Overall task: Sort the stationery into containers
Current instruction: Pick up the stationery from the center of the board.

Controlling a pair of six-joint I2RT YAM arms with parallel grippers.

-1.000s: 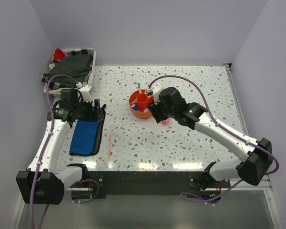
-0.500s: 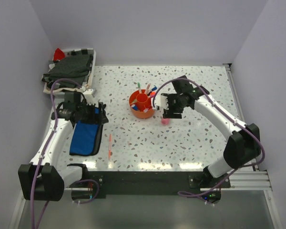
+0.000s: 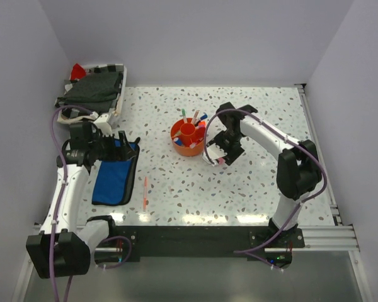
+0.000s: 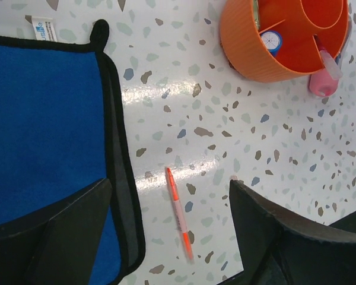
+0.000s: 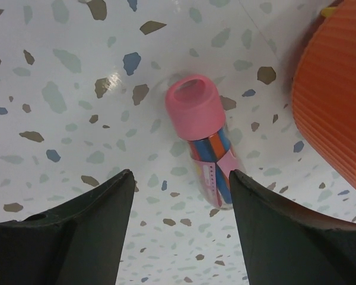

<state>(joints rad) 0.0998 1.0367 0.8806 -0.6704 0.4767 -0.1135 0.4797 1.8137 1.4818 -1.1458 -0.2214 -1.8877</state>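
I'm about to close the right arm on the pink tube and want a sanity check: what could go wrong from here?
The pink tube lies on its side below the open right fingers. Being round, it might roll away as they close. The orange organiser stands close on one side, so a finger could nudge it and shake its pens.

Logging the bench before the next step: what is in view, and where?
Round orange plastic organiser: one, centre.
Pens: several, mixed colours, standing in the organiser.
Fat pink-capped tube: one, beside the organiser.
Flat blue fabric pouch: one, black-edged, left side.
Thin orange pen: one, right of the pouch.
White tray: one, holding dark cloth, far left corner.
Left gripper: open, above the pouch's edge.
Right gripper: open, above the tube.
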